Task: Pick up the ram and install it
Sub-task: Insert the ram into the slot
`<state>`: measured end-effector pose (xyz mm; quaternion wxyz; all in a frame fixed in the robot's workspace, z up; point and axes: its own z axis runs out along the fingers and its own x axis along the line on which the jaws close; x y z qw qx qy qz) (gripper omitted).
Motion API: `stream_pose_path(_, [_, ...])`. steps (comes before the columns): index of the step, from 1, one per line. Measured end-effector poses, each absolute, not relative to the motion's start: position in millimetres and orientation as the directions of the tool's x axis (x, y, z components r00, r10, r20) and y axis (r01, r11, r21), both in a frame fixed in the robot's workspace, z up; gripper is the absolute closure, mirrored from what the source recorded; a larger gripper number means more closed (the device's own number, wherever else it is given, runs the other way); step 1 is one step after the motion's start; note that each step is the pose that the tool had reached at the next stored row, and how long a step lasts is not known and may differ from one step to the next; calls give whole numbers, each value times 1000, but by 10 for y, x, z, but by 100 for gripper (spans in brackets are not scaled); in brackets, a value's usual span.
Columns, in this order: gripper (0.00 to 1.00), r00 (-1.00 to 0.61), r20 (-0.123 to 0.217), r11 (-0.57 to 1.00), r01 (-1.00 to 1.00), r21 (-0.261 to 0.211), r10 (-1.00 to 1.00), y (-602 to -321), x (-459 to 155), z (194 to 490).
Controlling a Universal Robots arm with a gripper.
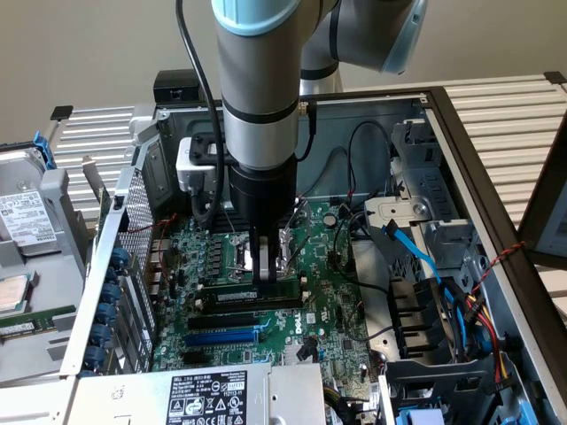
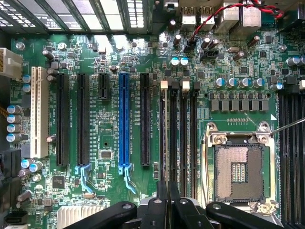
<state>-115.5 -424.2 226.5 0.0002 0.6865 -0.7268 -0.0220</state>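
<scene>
Ram [image 1: 262, 291] pinched edge-on in narrow jaws, at the memory slots [image 2: 177, 138]

Watch your gripper [image 1: 264, 273]; any tilt or offset could jam the stick or stress the slot latches.

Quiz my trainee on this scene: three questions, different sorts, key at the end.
1. True or false: the gripper is closed on the ram.
2. The ram is held at: A) the blue expansion slot; B) the black memory slots; C) the loose drive outside the case.
3. Fill in: the flat data cable near the drive cage at the exterior view's right is ____.
Key: 1 true; 2 B; 3 blue.
</scene>
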Motion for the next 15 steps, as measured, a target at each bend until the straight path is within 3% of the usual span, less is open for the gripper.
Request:
stream_pose_path(5, [86,-58,-30,57,-998,32,-998,-4242,-1155,2265])
stream_pose_path(6, [80,-58,-30,57,-998,32,-998,-4242,-1155,2265])
stream_pose_path(15, [80,-58,-30,57,-998,32,-998,-4242,-1155,2275])
